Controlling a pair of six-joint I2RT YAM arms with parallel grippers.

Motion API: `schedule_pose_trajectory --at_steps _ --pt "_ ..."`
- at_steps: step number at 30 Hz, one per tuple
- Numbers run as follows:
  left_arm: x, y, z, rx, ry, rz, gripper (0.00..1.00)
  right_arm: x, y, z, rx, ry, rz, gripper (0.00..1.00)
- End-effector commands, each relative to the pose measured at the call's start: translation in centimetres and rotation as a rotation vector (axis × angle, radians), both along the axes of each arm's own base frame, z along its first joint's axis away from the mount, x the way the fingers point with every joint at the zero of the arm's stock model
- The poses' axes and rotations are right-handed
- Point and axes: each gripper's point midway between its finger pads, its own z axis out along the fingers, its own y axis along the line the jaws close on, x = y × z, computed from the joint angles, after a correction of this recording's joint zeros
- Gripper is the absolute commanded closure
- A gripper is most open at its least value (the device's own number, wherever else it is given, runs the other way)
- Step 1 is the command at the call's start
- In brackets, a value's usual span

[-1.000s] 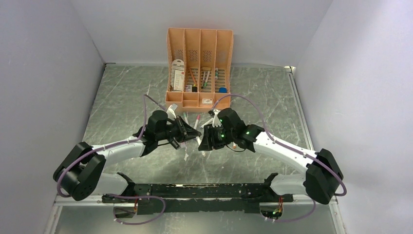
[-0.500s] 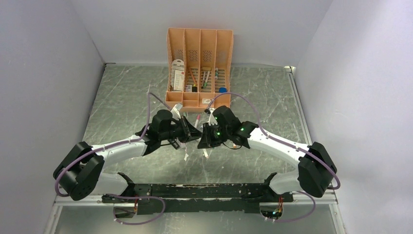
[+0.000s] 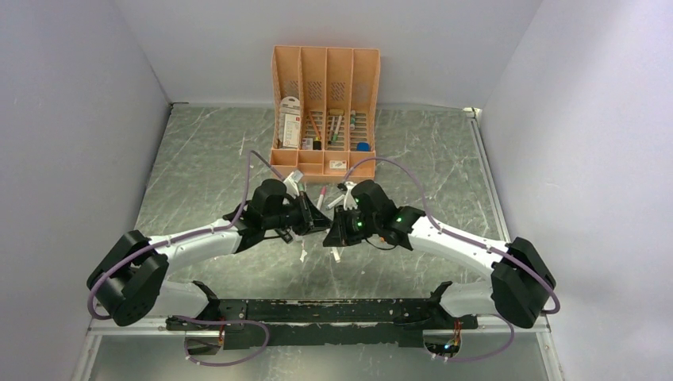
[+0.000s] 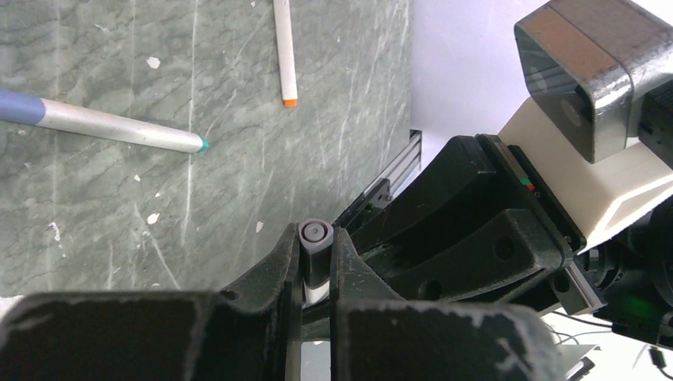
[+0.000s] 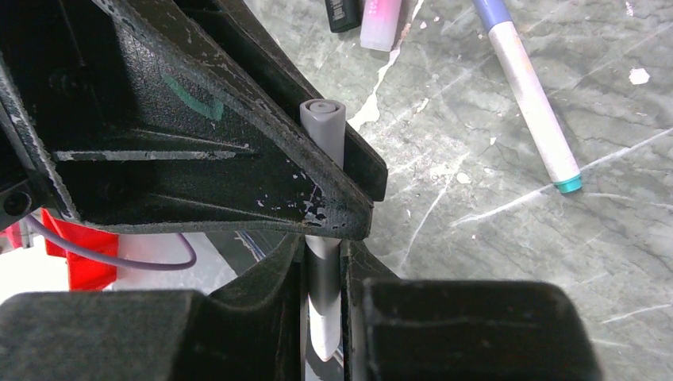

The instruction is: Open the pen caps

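While your left gripper and right gripper both clamp one grey pen mid-air. Step: uncapping. Next: pull your grippers straight apart along its axis.

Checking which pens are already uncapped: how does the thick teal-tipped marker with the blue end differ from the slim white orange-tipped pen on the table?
The thick teal-tipped marker has a blue far end; the slim white orange-tipped pen shows white all along. The marker is thicker than the pen. In the left wrist view the marker runs crosswise, the pen top to bottom. Both lie flat on the green marbled table, tips bare.
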Motion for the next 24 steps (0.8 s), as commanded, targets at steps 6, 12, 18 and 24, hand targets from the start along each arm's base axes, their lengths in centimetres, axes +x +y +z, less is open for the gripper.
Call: schedule_pose_trajectory --at_steps 6,12,18,24 --pt "1.7 0.1 1.6 0.061 -0.098 0.022 0.93 -2.0 -0.6 -1.5 0.002 0.036 0.008 1.0" --pt "2.4 0.3 1.7 0.087 -0.125 0.039 0.93 -3.0 -1.0 -1.6 0.004 0.039 0.014 1.0" --pt "4.0 0.7 2.4 0.162 -0.186 0.066 0.93 -3.7 -1.7 -1.6 0.008 0.044 0.008 1.0" --pt "6.4 1.1 4.2 0.234 -0.263 0.082 0.93 -4.5 -2.2 -1.8 0.008 0.054 0.007 1.0"
